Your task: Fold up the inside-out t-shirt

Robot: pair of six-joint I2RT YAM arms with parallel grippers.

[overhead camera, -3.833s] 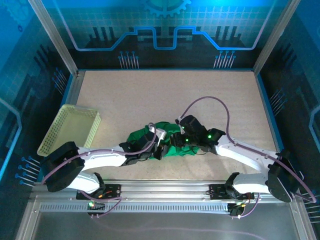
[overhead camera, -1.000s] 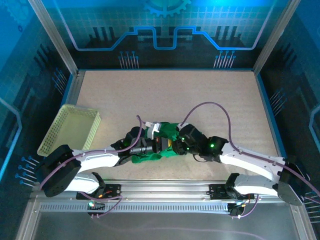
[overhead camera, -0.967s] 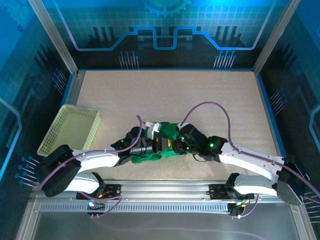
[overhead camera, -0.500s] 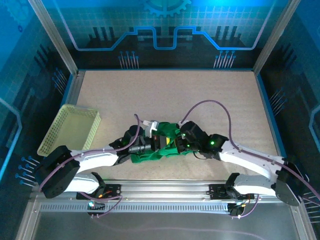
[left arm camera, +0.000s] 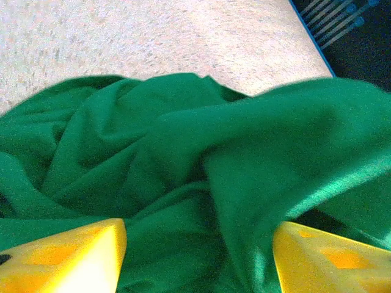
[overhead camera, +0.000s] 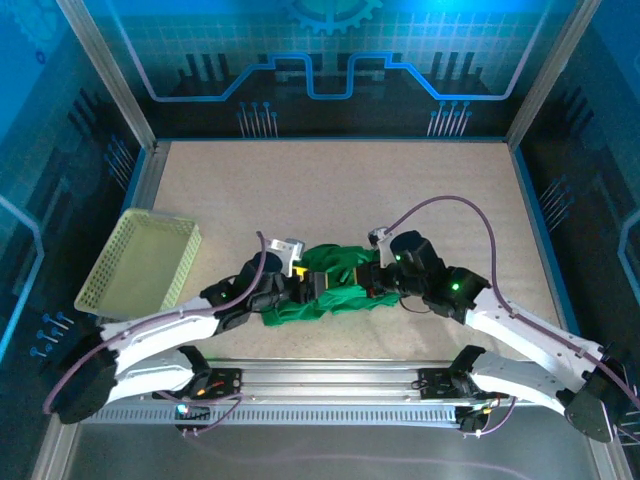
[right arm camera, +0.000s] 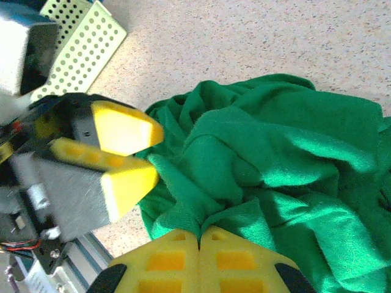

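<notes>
Right claw (right arm camera: 198, 235) pinches the t-shirt (overhead camera: 340, 285) at its 3 o'clock edge, likely to spread it. Left claw (left arm camera: 197, 235), at 9 o'clock, stands spread.

Overhead and close wrist cameras apparently share t-shirt (overhead camera: 338, 290).

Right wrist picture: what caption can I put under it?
Right tool pinches the crumpled green t-shirt; left tool open beside it.

a speckled beige tabletop (overhead camera: 330, 190) sits inside blue-lit walls (overhead camera: 330, 50) (circuit patterns).
</notes>
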